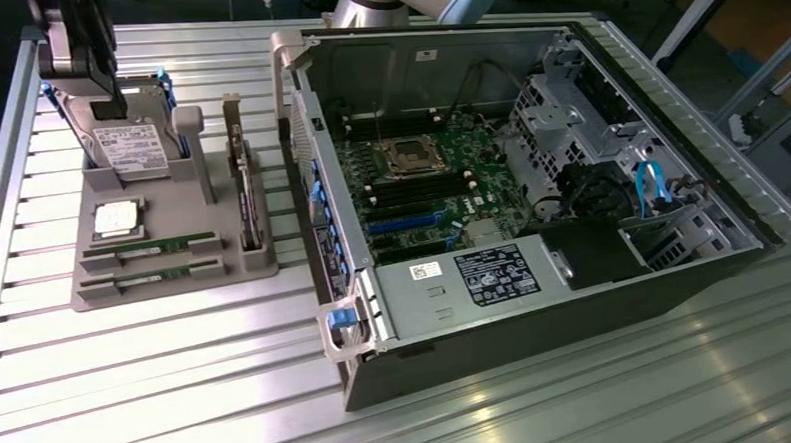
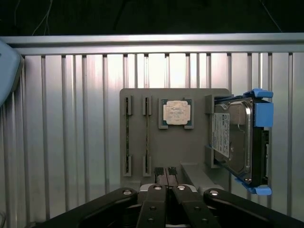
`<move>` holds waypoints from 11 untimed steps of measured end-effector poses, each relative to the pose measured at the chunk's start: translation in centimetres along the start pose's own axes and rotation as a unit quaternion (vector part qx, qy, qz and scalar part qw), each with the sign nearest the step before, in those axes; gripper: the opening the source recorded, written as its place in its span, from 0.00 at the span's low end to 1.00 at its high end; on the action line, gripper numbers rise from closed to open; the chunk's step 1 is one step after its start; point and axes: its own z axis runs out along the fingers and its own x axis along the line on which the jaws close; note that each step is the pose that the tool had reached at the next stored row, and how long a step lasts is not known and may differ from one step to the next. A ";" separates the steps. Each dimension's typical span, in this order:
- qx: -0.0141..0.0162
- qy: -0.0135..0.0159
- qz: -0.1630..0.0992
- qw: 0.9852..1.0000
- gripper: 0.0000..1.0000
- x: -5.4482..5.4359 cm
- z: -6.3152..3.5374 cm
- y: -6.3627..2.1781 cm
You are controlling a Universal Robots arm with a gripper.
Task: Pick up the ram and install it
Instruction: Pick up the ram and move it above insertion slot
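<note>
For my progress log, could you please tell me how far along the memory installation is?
Nothing looks done: both memory sticks sit in the gray holder. The gripper, shut and empty, hovers above it. Pickup and installing in the computer remain.

In the exterior view, overhead light strikes the ribbed metal tabletop (image 1: pixel 162 382) and produces strong white glare at the exterior view's left, washing out the slats, while the interior of the computer case (image 1: pixel 404 91) is dim. In the wrist view, the tabletop slats glare beside the grey holder (image 2: pixel 175 152). The background beyond is near black, and the gripper (image 2: pixel 166 173) lies in shadow.
</note>
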 end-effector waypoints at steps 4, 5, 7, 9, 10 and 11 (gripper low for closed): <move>0.000 0.000 0.000 1.000 0.10 0.0 0.00 0.00; 0.000 0.000 0.000 1.000 0.11 0.0 0.00 0.00; 0.000 0.000 0.000 1.000 0.17 0.0 0.00 0.00; 0.000 0.000 0.000 1.000 0.24 0.0 0.00 0.00; 0.000 0.000 0.000 1.000 0.24 0.0 0.00 0.00; 0.000 0.000 0.000 1.000 0.24 0.0 0.00 0.00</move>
